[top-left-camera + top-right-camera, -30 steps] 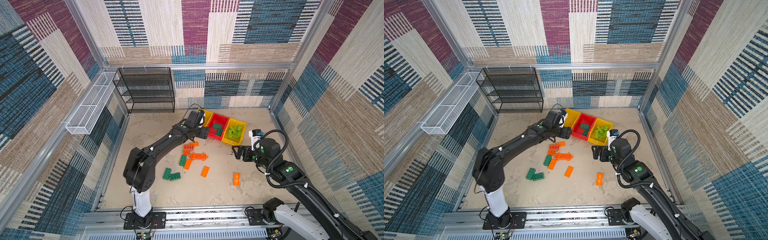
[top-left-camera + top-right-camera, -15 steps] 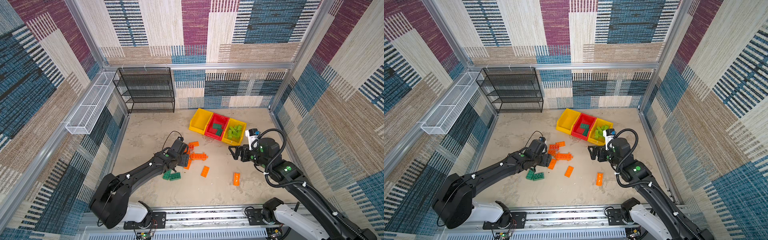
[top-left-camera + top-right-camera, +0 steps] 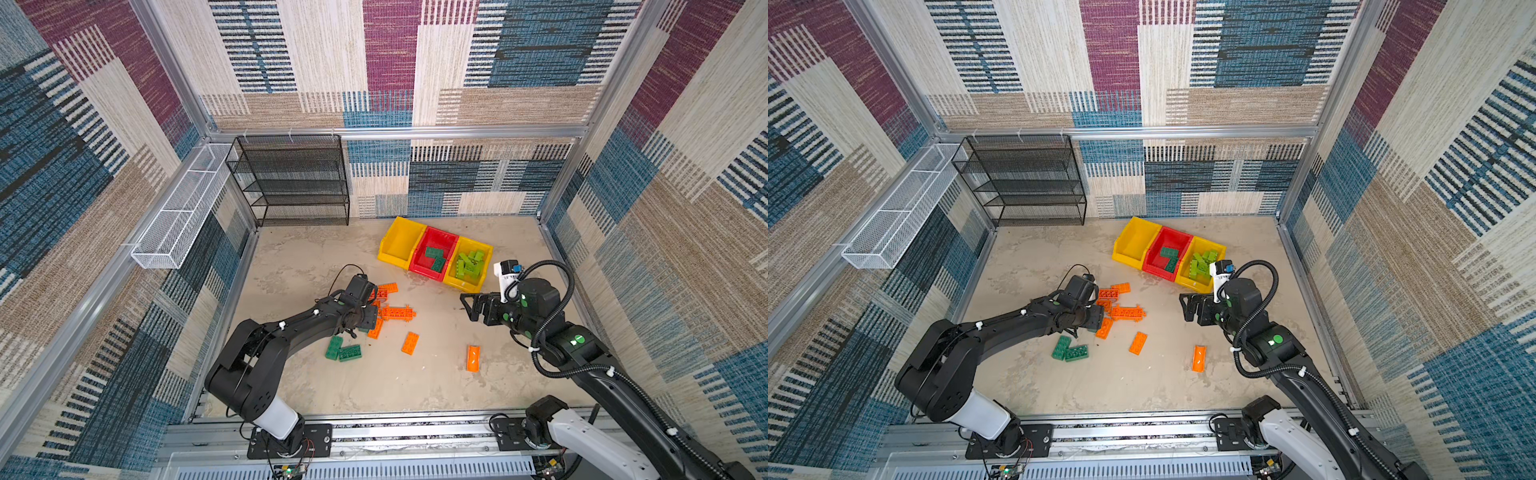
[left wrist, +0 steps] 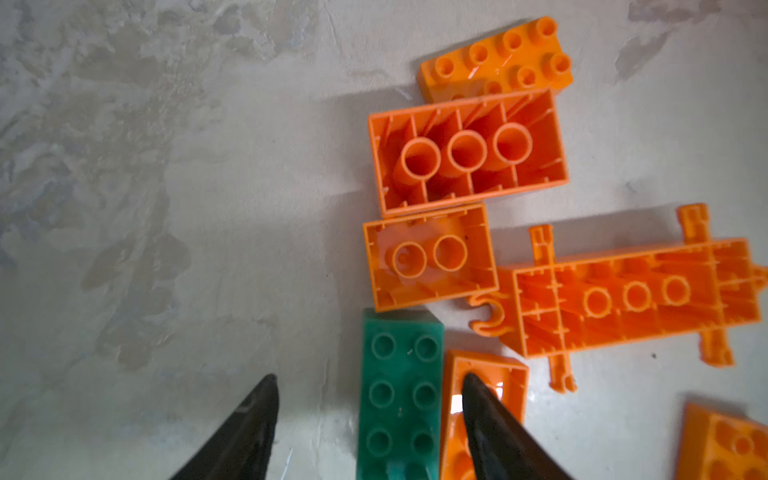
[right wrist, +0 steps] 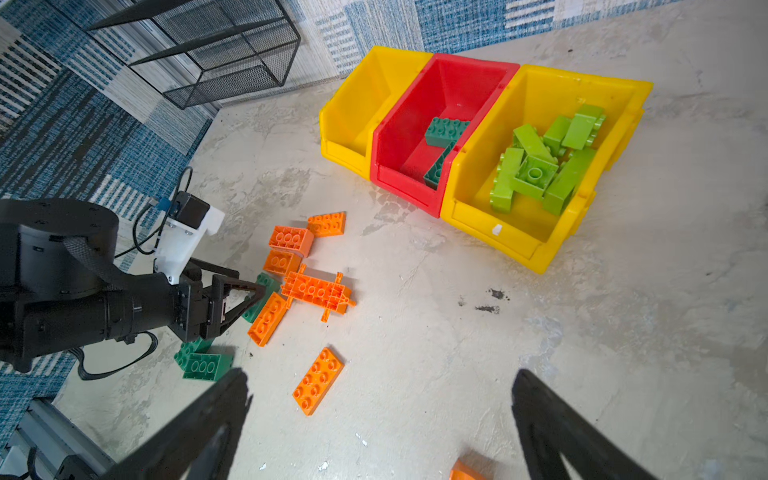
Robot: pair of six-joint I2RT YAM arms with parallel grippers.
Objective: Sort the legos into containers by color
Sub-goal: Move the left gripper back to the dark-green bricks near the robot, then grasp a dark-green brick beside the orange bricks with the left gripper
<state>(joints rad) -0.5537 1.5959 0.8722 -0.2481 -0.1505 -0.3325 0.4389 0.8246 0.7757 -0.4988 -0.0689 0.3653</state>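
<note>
Dark green brick (image 4: 399,399): studs up, flat on the desk (image 4: 166,208), wedged into a cluster. A small orange brick (image 4: 430,257) touches one end, and an orange neighbour (image 4: 513,386) sits tight along one long side. The other long side faces bare desk.

The left gripper (image 4: 365,380) is over it with its jaws apart, straddling the brick. One finger (image 4: 249,415) is above clear desk, the other hangs over the orange neighbour. I can see no contact, and nothing is held.

My read on handling:
- It's hard, light, hollow plastic that won't crush.
- The side walls are smooth, so it's a bit slippery.
- Take it across the short width, on the long walls, near the middle.
- The risk is the crowded side. There's little or no gap there, so that finger may land on the orange neighbour or drag it along.

Further out:
- The pile holds more orange bricks (image 3: 388,291).
- Two loose orange ones (image 3: 410,343) lie apart from the pile.
- A green pair (image 3: 343,350) lies side by side near the left arm.

The bins are at the back:
- The red bin (image 3: 440,239) holds dark green.
- The yellow bin (image 3: 465,286) beside it holds lime bricks (image 3: 469,264).
- The far yellow bin (image 3: 399,241) looks empty — presumably for orange.

The right gripper (image 3: 466,307) is wide open and empty. It hovers near the lime bin, well apart from the pile.
</note>
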